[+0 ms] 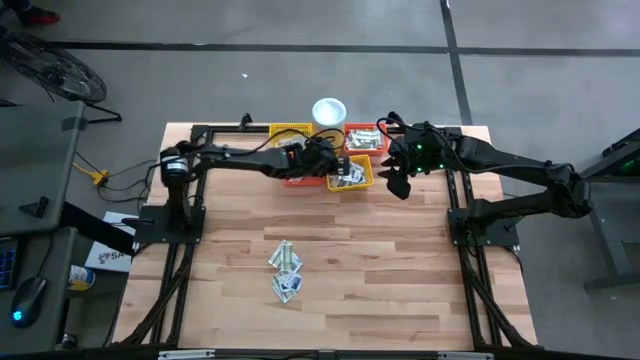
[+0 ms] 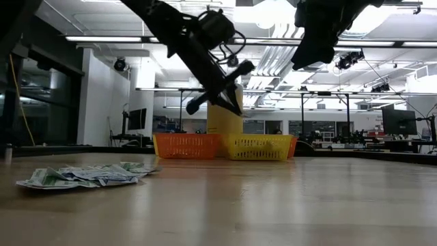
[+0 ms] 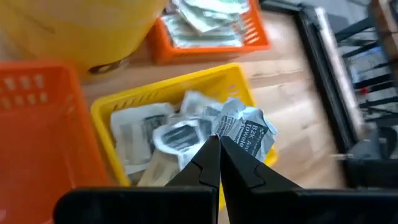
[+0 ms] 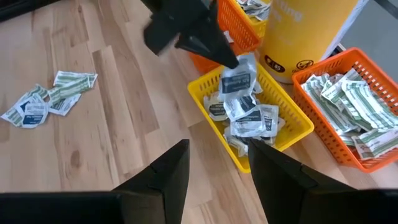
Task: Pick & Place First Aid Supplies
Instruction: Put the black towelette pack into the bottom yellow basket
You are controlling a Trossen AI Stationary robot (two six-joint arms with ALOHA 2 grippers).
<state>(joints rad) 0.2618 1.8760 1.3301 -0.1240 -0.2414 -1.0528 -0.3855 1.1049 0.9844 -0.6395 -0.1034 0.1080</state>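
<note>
Overhead, you have the left gripper (image 1: 345,170) above the yellow basket (image 1: 352,176), with the right gripper (image 1: 397,180) just beside that basket on the right arm's side. A large yellow canister with a white top (image 1: 329,110) stands behind the yellow basket, and loose sachets (image 1: 286,272) lie well apart from it, toward the front of the table (image 1: 400,270).

Level with the table, you see the yellow basket (image 2: 262,146) touching an orange basket (image 2: 188,145), and the loose sachets (image 2: 89,175) sit near the front edge.

From the left wrist, your left fingers (image 3: 214,163) are pressed together, pinching 1 crumpled grey sachet (image 3: 245,129) over the yellow basket (image 3: 118,107), which holds more packets.

From the right wrist, your right fingers (image 4: 171,171) stand apart, holding nothing, near the yellow basket (image 4: 214,121). The left gripper (image 4: 227,59) hangs over it with the grey sachet (image 4: 238,78). Another orange basket (image 4: 373,71) of pale green packets sits beside the yellow one.
</note>
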